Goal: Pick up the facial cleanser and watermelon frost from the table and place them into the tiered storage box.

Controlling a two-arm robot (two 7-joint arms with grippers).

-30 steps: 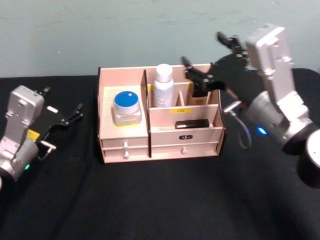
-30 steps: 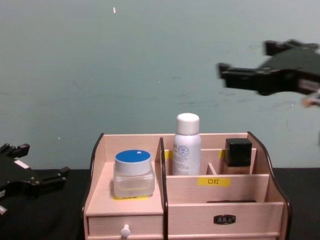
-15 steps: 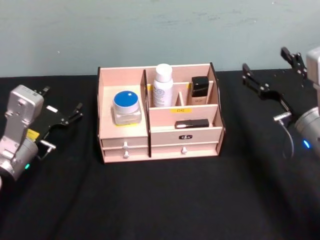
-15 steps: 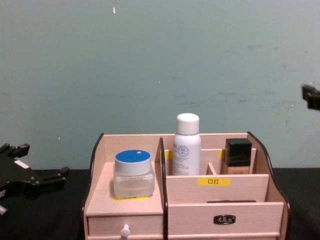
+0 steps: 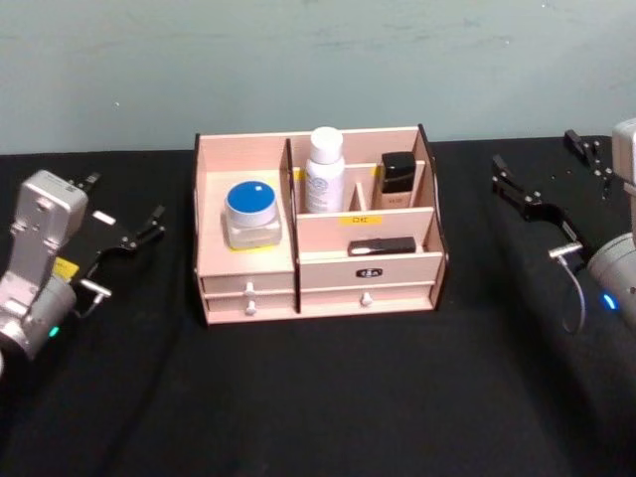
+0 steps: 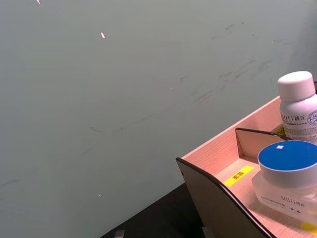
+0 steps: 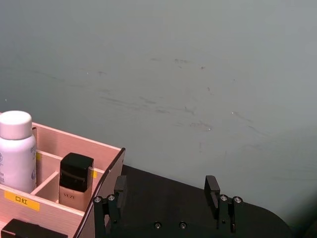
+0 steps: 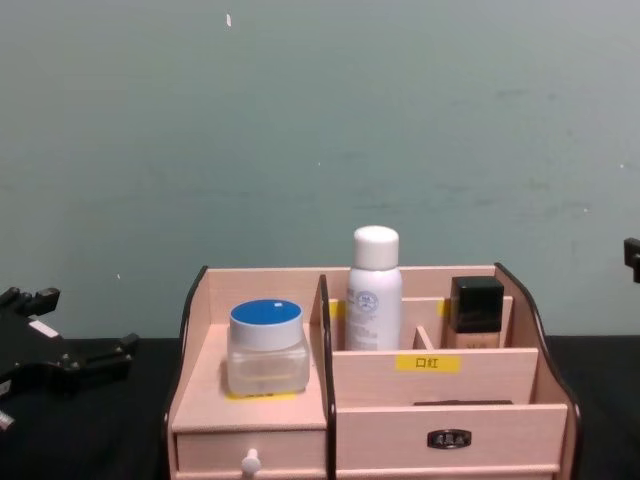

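- Standing upright in the tiered storage box (image 5: 318,224): facial cleanser (image 5: 324,170), rear middle; watermelon frost (image 5: 251,214), left compartment.
- Left tool (image 5: 124,214) and right tool (image 5: 545,171) flank the box, both spread, empty.

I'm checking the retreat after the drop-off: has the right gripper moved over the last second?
Yes. In the head view the right gripper has pulled away from above the tiered storage box to the robot's right, open and empty.

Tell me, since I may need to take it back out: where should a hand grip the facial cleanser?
By the rounded cap of the facial cleanser, from above: it stands upright and the tiered storage box walls hide its lower body.
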